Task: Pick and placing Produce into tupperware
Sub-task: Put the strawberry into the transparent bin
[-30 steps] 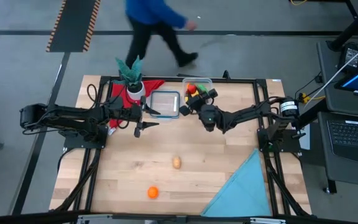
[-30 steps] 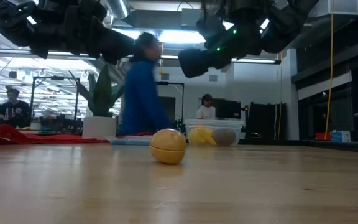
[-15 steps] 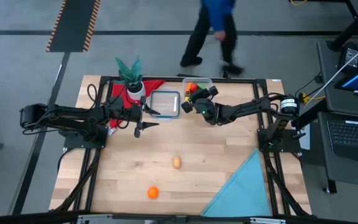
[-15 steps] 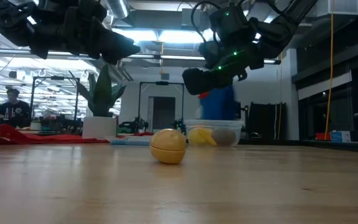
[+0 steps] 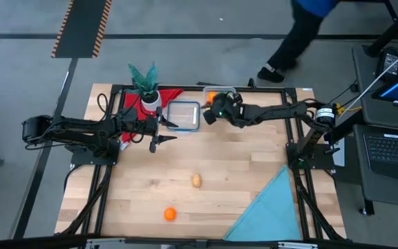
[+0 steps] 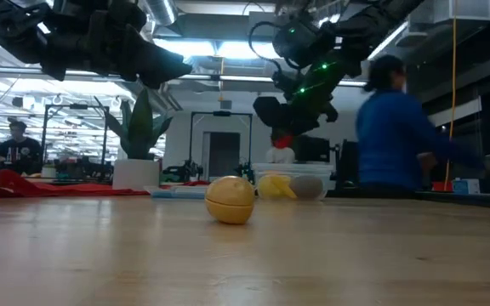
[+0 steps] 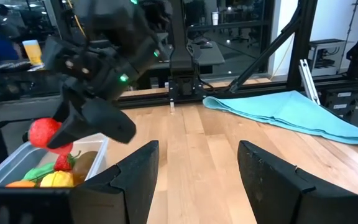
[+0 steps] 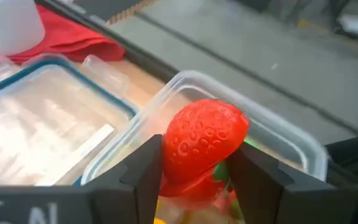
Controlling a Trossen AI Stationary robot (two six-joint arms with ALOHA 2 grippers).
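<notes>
My right gripper is shut on a red toy strawberry and hangs over the near edge of the clear tupperware at the table's far middle. Other produce lies inside the tub. A tan piece and an orange one rest on the bare wood toward the near edge. My left gripper waits open above the table, left of the tub, pointing level toward the right. My right gripper pinches the strawberry's lower sides between its two fingers. The fingers slant downward, coming from the table's right. The strawberry is lifted clear, above the tub's contents.
A flat clear lid with a blue rim lies left of the tub. Left of it stand a potted plant and a red cloth. A teal cloth covers the near right corner. A person in blue walks past beyond the far edge.
My right gripper has lowered the strawberry at the tub's edge. It has tipped downward and rolled on the way. The person behind the table has walked from left to right.
</notes>
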